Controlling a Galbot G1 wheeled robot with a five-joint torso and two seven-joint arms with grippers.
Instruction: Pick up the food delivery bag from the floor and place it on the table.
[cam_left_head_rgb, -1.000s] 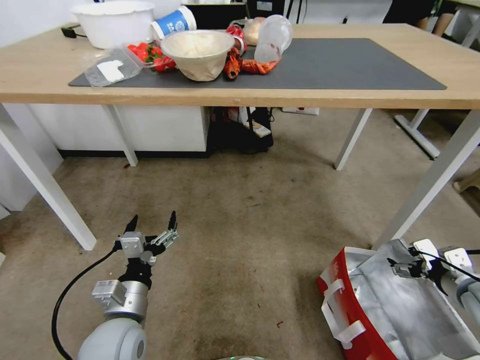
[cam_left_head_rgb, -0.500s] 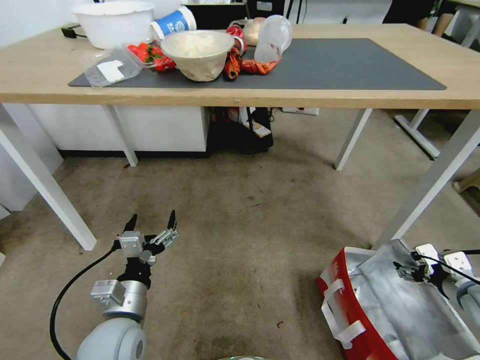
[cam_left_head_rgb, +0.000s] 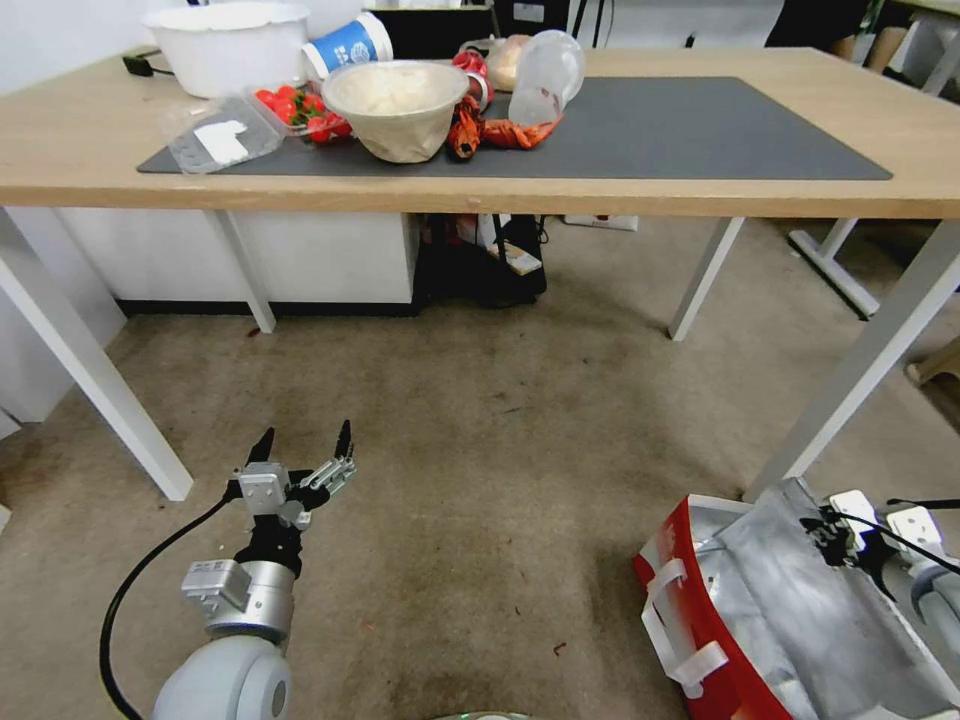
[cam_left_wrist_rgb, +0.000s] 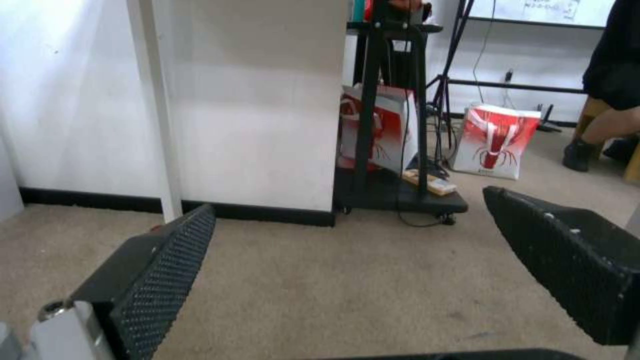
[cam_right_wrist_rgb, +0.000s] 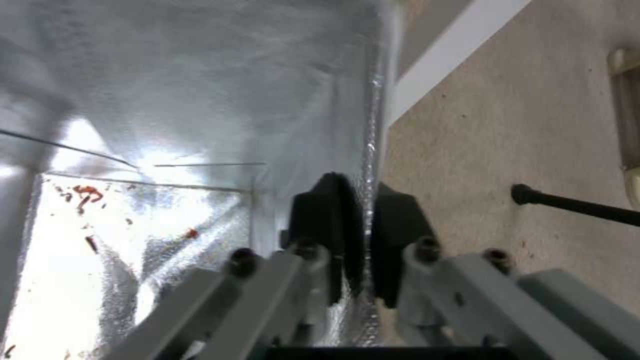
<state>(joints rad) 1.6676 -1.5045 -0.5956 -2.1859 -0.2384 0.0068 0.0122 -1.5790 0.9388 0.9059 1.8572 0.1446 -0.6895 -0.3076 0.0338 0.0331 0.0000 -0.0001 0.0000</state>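
Right gripper pinching food delivery bag wall, at one o'clock.
Grasp made; lifting to table comes next, I judge. Left gripper spread, idle.

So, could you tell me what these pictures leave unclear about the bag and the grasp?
- Food delivery bag: head view, its lower right part is cut off by the picture's edge.
- Right gripper: right wrist view shows it shut on the bag's foil wall; how firmly it holds cannot be seen.
- Bag's white faces and logo: hidden; the head view looks into the open top.
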